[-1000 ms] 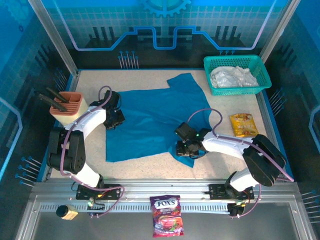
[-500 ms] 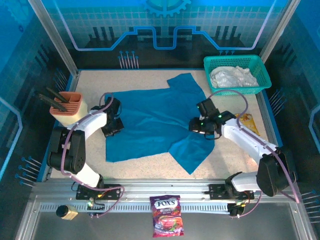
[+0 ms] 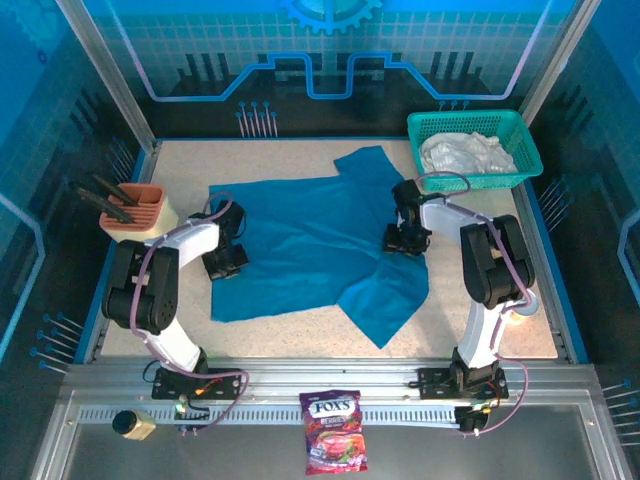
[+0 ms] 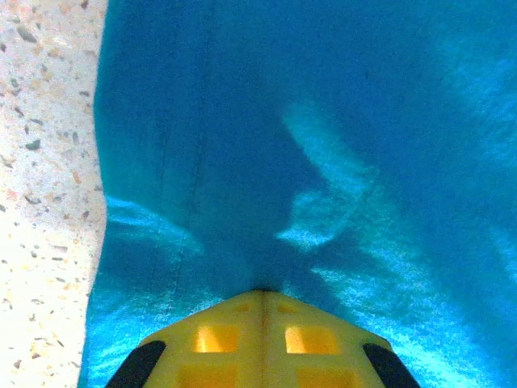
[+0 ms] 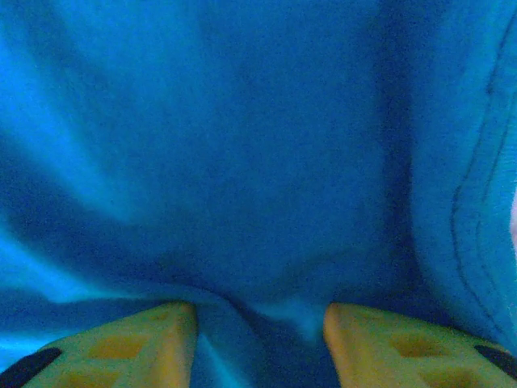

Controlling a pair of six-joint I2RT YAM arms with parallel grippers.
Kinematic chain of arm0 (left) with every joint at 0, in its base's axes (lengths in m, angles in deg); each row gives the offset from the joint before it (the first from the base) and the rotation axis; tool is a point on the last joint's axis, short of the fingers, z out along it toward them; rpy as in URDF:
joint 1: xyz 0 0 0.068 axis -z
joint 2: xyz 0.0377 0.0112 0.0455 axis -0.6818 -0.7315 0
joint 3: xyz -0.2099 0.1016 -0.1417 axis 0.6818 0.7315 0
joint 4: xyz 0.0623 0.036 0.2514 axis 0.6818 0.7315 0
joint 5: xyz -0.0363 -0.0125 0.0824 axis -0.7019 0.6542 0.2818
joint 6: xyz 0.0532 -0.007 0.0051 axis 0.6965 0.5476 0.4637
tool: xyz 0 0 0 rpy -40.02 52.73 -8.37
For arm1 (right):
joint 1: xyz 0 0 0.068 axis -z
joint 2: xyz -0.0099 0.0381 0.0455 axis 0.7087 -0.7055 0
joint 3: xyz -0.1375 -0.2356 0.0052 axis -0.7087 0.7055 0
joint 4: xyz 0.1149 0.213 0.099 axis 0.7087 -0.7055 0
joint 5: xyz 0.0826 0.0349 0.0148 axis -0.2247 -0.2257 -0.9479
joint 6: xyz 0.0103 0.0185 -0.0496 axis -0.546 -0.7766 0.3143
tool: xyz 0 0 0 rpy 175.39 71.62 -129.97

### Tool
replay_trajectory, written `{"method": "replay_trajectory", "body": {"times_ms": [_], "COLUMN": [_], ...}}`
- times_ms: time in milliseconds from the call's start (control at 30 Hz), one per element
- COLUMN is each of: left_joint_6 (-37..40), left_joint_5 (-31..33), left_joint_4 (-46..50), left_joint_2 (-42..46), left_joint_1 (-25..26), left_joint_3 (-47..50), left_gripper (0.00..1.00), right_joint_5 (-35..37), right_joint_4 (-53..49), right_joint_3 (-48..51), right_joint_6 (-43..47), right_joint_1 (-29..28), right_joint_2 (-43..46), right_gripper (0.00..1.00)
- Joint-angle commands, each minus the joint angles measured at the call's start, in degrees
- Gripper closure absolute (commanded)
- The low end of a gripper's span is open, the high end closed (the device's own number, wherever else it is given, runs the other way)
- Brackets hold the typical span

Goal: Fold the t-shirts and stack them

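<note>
Teal-blue t-shirt (image 3: 300, 240) is lying spread over the speckled table (image 3: 280, 160); left gripper (image 3: 228, 263) is sitting at its left hem, jaws pressing together on a pinch of cloth; right gripper (image 3: 406, 240) is resting on its right side, fingers (image 5: 161, 331) standing apart, fabric bulging between them; white t-shirt (image 3: 462, 153) is lying crumpled in the green mesh basket (image 3: 478, 181), far right corner.

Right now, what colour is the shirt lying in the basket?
White; the shirt sits crumpled in the teal-green basket, clearest in the top external view.
</note>
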Motion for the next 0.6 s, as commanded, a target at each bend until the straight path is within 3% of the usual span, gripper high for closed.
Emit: {"method": "replay_trajectory", "body": {"times_ms": [0, 300, 567], "left_joint_6": [0.09, 0.72, 1.1], "left_joint_5": [-0.09, 1.11, 1.74], "left_joint_4": [1.06, 1.67, 1.22], "left_joint_2": [-1.62, -0.5, -1.25], "left_joint_1": [0.43, 0.43, 0.37], "left_joint_3": [-1.05, -0.39, 0.13], "left_gripper": [1.0, 1.0, 1.0], "right_joint_5": [-1.3, -0.29, -0.55], "right_joint_4": [-0.05, -4.33, -10.23], "right_joint_3": [-2.55, -9.75, -22.86], "right_joint_6": [0.51, -0.24, 0.61], "right_joint_1": [0.78, 2.58, 5.21], "right_joint_2": [-3.12, -8.34, -17.13], "right_gripper": [0.52, 0.55, 0.55]}}
